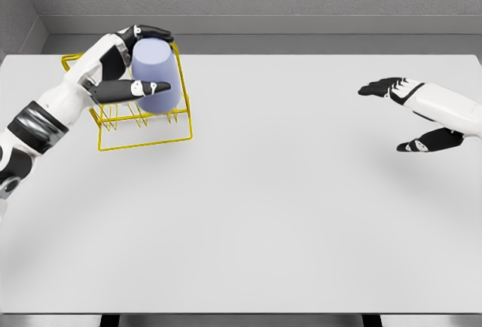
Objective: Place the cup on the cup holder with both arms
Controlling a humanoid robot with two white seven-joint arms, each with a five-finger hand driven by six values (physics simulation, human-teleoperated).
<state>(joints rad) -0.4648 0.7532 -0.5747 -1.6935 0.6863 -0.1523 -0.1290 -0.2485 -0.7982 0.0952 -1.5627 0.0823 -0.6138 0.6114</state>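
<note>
left hand [139, 63] fingers grip cup [156, 75] over holder [143, 127] | right hand [403, 108] fingers spread

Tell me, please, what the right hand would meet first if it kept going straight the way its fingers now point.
The right hand, open and empty, points left across the bare white table. Nothing lies near ahead; far along that line stand the cup and yellow wire cup holder, though depth is unclear.

The cup [156, 75] hides the middle of the yellow wire cup holder [143, 140], so contact between them cannot be told. The left hand [135, 63] covers part of the cup's side. The right arm [452, 108] is cut off by the right edge.
</note>
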